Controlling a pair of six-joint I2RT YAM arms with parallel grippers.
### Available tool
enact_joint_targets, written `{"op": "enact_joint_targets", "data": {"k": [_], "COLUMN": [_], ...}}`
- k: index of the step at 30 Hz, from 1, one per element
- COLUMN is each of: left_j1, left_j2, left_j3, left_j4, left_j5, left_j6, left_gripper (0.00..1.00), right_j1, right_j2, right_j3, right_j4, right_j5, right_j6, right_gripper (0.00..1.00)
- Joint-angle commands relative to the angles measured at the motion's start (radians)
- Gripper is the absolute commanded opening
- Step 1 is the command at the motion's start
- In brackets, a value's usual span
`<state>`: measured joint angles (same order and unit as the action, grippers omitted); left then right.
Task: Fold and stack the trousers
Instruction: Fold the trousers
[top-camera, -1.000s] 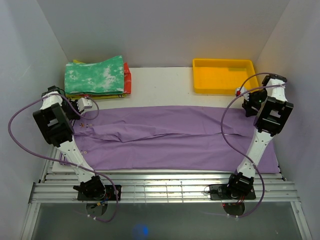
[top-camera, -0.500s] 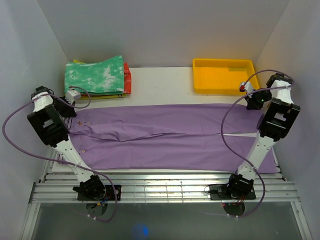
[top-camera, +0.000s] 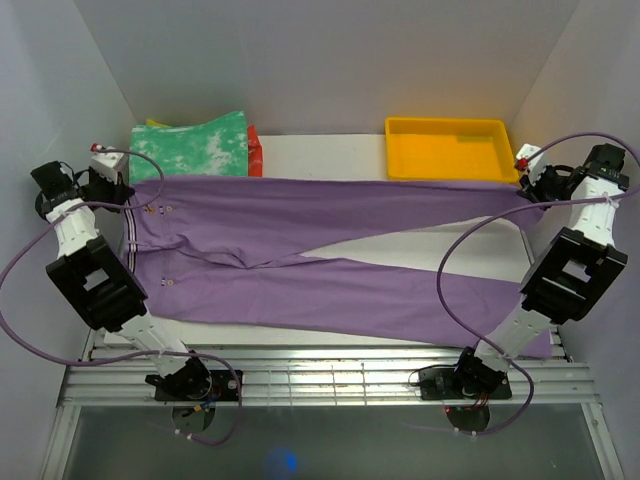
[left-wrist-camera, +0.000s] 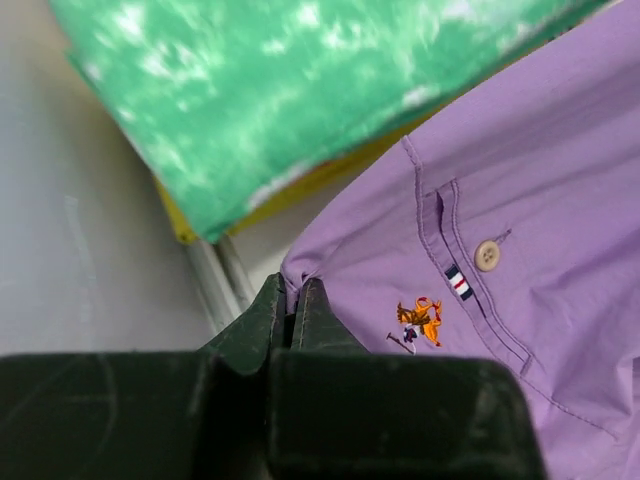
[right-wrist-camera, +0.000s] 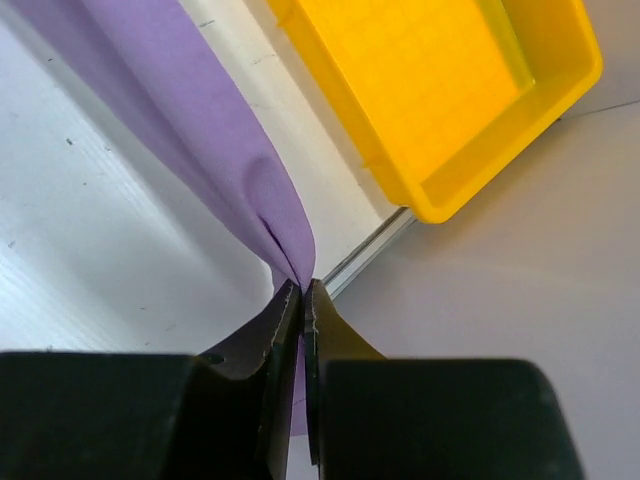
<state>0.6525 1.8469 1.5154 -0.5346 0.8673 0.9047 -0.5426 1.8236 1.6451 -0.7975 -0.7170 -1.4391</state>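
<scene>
At far left, the left gripper (top-camera: 125, 188) is clenched on the waistband corner of the lilac trousers (top-camera: 330, 250), below the green-and-white folded garment (top-camera: 190, 150). The trousers stretch across mid-frame to the right gripper (top-camera: 537, 190), which pinches a leg end beside the yellow tray (top-camera: 448, 180).

Plenty out of sight on this table (top-camera: 320, 160)

The trousers (top-camera: 320, 215) screen the near edge of the green mottled garment (top-camera: 190, 140) at the table's far left corner, and the red garment (top-camera: 254, 145) beneath barely shows. The right arm (top-camera: 560, 285) covers part of the near leg's hem. The yellow tray (right-wrist-camera: 440, 100) runs off the right wrist view's top edge.
</scene>
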Motion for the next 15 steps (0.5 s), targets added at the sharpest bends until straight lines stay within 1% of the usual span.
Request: {"op": "enact_joint_targets", "data": {"k": [1, 2, 3, 4, 5, 6, 7, 8, 9, 10, 11, 12, 13, 14, 15], "left_j1": [0.030, 0.030, 0.033, 0.044, 0.053, 0.061, 0.088, 0.110, 0.128, 0.177, 0.202, 0.223, 0.269, 0.292, 0.312], "left_j2": [-0.155, -0.191, -0.275, -0.322, -0.369, -0.452, -0.489, -0.518, -0.546, -0.586, -0.598, -0.612, -0.630, -0.635, -0.637], "left_j3": [-0.072, -0.148, -0.199, -0.254, -0.368, -0.418, -0.461, -0.500, -0.564, -0.593, -0.619, -0.668, -0.696, -0.724, -0.769], "left_j4": [0.309, 0.403, 0.460, 0.514, 0.575, 0.622, 0.619, 0.599, 0.543, 0.492, 0.439, 0.320, 0.279, 0.201, 0.147], "left_j5": [0.015, 0.012, 0.004, -0.001, 0.004, 0.016, 0.060, 0.091, 0.122, 0.156, 0.206, 0.226, 0.237, 0.248, 0.249], "left_j6": [-0.170, -0.191, -0.211, -0.226, -0.236, -0.222, -0.198, -0.129, -0.091, -0.049, 0.082, 0.162, 0.231, 0.285, 0.442], "left_gripper": [0.00, 0.00, 0.00, 0.00, 0.00, 0.00, 0.00, 0.00, 0.00, 0.00, 0.00, 0.00, 0.00, 0.00, 0.00], "right_j1": [-0.045, -0.060, -0.071, -0.083, -0.109, -0.124, -0.143, -0.178, -0.200, -0.221, -0.265, -0.289, -0.312, -0.357, -0.382], "right_j2": [-0.099, -0.122, -0.144, -0.188, -0.213, -0.236, -0.286, -0.311, -0.334, -0.377, -0.397, -0.417, -0.450, -0.466, -0.478], "right_j3": [-0.070, -0.092, -0.112, -0.154, -0.177, -0.201, -0.255, -0.284, -0.313, -0.346, -0.416, -0.456, -0.497, -0.583, -0.628], "right_j4": [0.072, 0.072, 0.072, 0.069, 0.067, 0.066, 0.058, 0.040, 0.014, -0.017, -0.073, -0.098, -0.120, -0.155, -0.170], "right_j5": [-0.032, -0.050, -0.061, -0.073, -0.088, -0.097, -0.107, -0.113, -0.116, -0.117, -0.108, -0.101, -0.092, -0.064, -0.047], "right_j6": [-0.033, -0.053, -0.073, -0.092, -0.133, -0.153, -0.176, -0.208, -0.307, -0.367, -0.426, -0.542, -0.599, -0.657, -0.767], "right_gripper": [0.08, 0.08, 0.08, 0.08, 0.08, 0.08, 0.08, 0.08, 0.08, 0.08, 0.08, 0.08, 0.08, 0.08, 0.08]}}
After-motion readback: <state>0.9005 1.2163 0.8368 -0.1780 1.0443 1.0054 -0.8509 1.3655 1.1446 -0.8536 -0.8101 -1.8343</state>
